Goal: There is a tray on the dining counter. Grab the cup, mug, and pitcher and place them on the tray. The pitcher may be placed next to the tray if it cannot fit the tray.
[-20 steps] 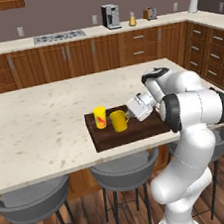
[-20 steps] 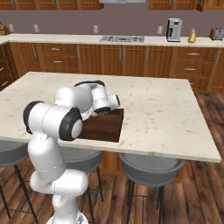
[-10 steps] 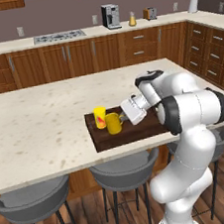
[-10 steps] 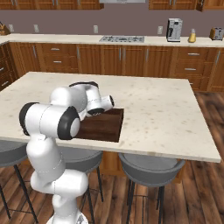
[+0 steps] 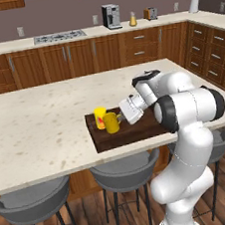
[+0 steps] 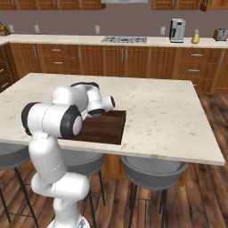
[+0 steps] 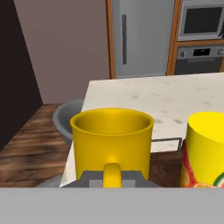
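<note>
Kitchen desk (image 5: 41, 129), mug being set on the tray (image 5: 137, 129).
Pincer (image 5: 121, 116) is clamped on the mug's (image 5: 111, 123) handle, the mug over the tray just beside the cup (image 5: 100, 117). Letting go crooked could tip it into that cup.

Beige dining counter (image 5: 45, 123) — dark tray (image 5: 137, 129) at its near edge

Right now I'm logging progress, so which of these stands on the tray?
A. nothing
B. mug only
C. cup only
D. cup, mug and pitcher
C: only the cup stands on the tray, the mug is still held just above it.
</note>
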